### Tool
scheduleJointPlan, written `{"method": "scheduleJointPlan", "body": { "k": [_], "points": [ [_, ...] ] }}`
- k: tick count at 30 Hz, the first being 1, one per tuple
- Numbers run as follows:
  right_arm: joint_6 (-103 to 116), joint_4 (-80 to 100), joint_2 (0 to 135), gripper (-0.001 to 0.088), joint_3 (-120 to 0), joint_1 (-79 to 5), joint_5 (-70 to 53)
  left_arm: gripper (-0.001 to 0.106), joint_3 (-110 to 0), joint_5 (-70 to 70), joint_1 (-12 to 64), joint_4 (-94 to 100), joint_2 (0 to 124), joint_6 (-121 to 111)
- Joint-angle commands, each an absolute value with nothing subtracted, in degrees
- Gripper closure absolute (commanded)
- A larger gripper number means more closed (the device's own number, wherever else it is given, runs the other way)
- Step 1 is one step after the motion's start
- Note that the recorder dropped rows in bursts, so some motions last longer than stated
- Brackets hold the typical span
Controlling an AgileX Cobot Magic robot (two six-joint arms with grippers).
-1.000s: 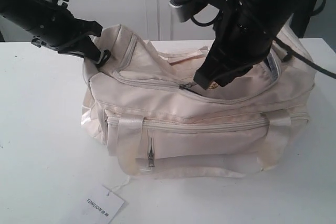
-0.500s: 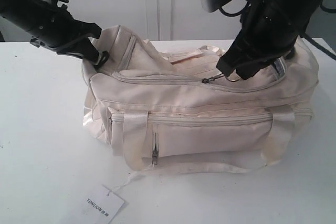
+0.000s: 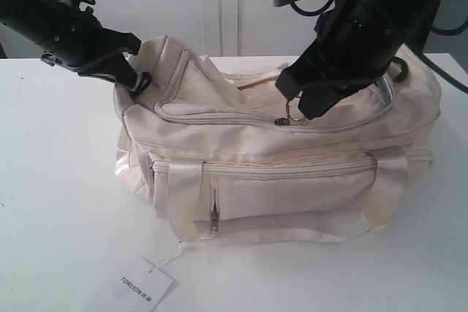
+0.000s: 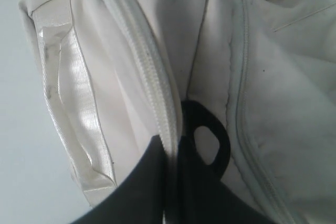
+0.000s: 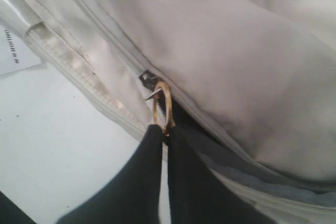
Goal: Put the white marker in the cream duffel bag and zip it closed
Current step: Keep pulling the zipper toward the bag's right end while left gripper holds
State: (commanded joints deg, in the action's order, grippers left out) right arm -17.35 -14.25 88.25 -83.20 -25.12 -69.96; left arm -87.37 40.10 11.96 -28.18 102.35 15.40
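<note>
The cream duffel bag [image 3: 278, 180] lies on the white table [image 3: 58, 195]. My right gripper [image 3: 292, 109] is above the bag's top, shut on the gold ring pull [image 5: 161, 109] of the curved top zipper. In the right wrist view the gripper [image 5: 164, 129] pinches the ring, and a dark gap in the zipper runs on from the slider. My left gripper [image 3: 135, 78] is shut on the bag's fabric at its left end, beside a black D-ring [image 4: 210, 140]; its jaws [image 4: 170, 142] clamp the zipper edge. The white marker is out of view.
A white paper tag [image 3: 144, 288] on a string lies on the table in front of the bag. The bag's front zip pocket [image 3: 285, 173] faces the exterior camera. A white wall stands behind the table.
The right gripper carried the ring pull to the right along the top zipper, then came back a little to the left. The left gripper and bag end stayed in place.
</note>
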Motion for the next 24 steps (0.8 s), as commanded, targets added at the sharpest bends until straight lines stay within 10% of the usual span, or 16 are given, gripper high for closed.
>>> {"method": "scheduleJointPlan", "body": {
  "k": [9,24],
  "points": [
    [-18.2,-15.0,88.3,0.0868,-83.2,-25.1,-70.0,0.054,-87.4,41.8,12.0,-28.2,101.1,15.3],
    [-18.2,-15.2,88.3,0.0868,-79.3,-25.1,-67.5,0.050,-87.5,51.6,12.0,-23.2,93.9,11.5]
  ]
}}
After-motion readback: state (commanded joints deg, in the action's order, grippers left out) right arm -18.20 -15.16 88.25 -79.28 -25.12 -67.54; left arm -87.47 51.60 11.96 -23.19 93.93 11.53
